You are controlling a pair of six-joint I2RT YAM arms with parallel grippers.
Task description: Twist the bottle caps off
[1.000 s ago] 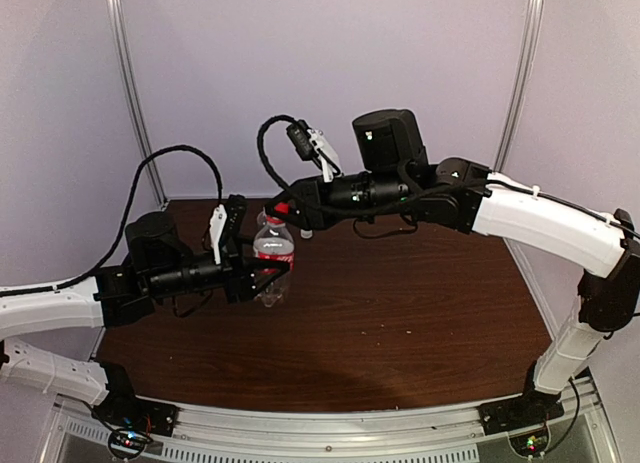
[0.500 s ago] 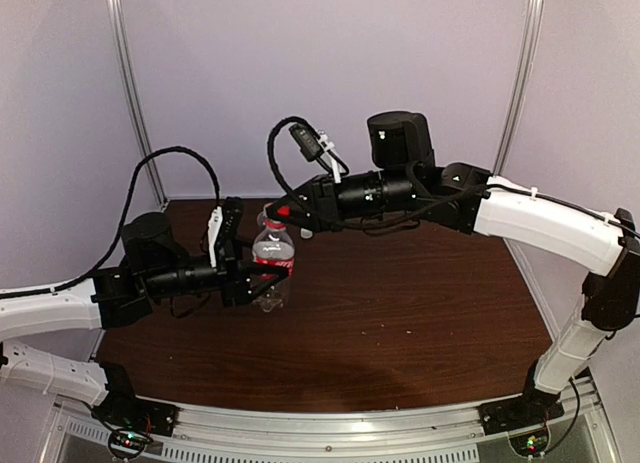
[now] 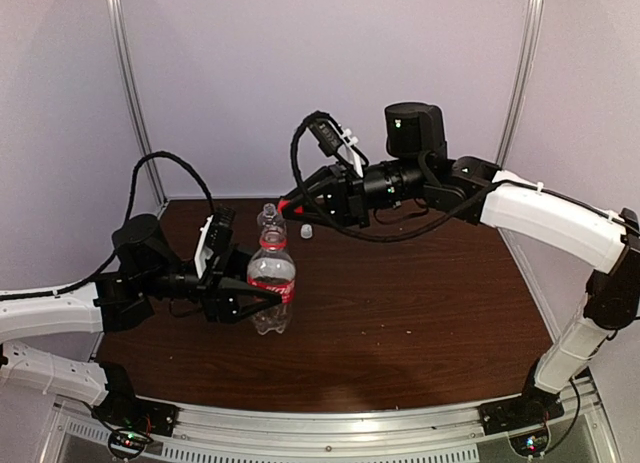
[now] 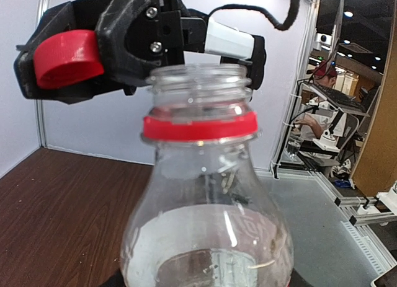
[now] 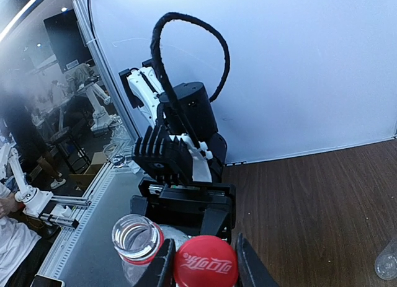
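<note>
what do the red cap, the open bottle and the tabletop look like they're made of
The red cap looks like opaque moulded plastic: smooth top, printed white script. The bottle seems thin clear plastic, glossy; the background shows through it. The tabletop is dark wood-grain, semi-matte; solid wood or laminate, I can't tell.

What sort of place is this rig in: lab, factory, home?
Probably a robotics lab: a white-panelled booth around a dark brown wooden table, with another white robot arm and a person seated at a workbench outside.
</note>
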